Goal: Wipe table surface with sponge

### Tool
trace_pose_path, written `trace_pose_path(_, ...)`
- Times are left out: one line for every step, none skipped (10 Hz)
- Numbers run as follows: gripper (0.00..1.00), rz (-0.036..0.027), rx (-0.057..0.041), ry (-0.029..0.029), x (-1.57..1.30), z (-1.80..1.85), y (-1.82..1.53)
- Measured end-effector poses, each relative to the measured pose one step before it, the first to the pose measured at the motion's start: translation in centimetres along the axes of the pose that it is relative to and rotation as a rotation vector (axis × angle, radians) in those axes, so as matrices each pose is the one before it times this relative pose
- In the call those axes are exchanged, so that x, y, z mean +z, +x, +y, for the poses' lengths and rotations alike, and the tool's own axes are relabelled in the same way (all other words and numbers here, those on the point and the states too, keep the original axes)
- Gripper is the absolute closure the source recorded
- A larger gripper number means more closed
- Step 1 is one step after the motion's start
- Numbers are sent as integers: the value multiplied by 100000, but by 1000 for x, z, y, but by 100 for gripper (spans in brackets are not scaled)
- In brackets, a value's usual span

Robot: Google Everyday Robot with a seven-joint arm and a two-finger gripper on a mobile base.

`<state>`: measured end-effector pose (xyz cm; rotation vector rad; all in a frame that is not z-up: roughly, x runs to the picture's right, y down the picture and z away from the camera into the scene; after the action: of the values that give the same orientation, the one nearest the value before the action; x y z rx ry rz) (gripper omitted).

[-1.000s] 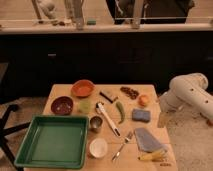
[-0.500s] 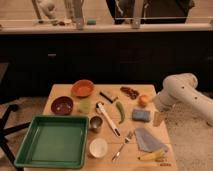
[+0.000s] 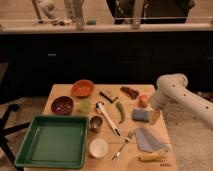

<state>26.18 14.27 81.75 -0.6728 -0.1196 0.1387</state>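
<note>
The sponge [image 3: 140, 115] is a small blue block lying on the right side of the light tan table surface [image 3: 64, 92]. My white arm reaches in from the right and bends down over the table's right edge. My gripper [image 3: 154, 116] is just to the right of the sponge, close to it; I cannot tell whether it touches it.
A green tray [image 3: 52, 141] fills the front left. An orange bowl [image 3: 82, 88], a dark red bowl [image 3: 62, 105], a pale green item [image 3: 85, 106], a metal cup [image 3: 96, 123], a white bowl [image 3: 98, 147], a white-handled utensil [image 3: 107, 118], a green pepper [image 3: 120, 111], an orange fruit [image 3: 143, 100], a blue-grey cloth [image 3: 147, 139] and a banana [image 3: 152, 156] are spread over the top.
My arm has swung left from beside the table to over its right edge, and the gripper has come down next to the sponge. The objects have not moved.
</note>
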Motion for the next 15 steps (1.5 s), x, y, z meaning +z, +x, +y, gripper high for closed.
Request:
trace_pose_path(20,1043,1543,-826,853,-114,192)
trace_pose_path(20,707,1134,-571,803,-85,158)
trace_pose_path(20,1679,1695,117,345,-267,43)
trace_pose_path(20,337,221,-78,143,-79,-184)
trace_pose_path(20,125,49,-15,5,18,76)
trace_pose_path(20,4,85,13,-5,19,56)
trace_pose_path(20,-33,24,57,5,51,39)
trace_pose_path(20,-699,830,847,-76,-14,130)
trace_pose_path(20,-666,2695,471,180,84,547)
trace_pose_path(20,-1833,5171,1128,499,-234,1320)
trace_pose_path(20,-1213,2890,254,258,-227,742)
trace_pose_path(20,-1218,1699,148,277,-207,84)
trace_pose_path(20,-870,895,89,208,-186,-166)
trace_pose_path(20,-594,749,48,211,-65,26)
trace_pose_path(20,-130,644,192,157,-40,179)
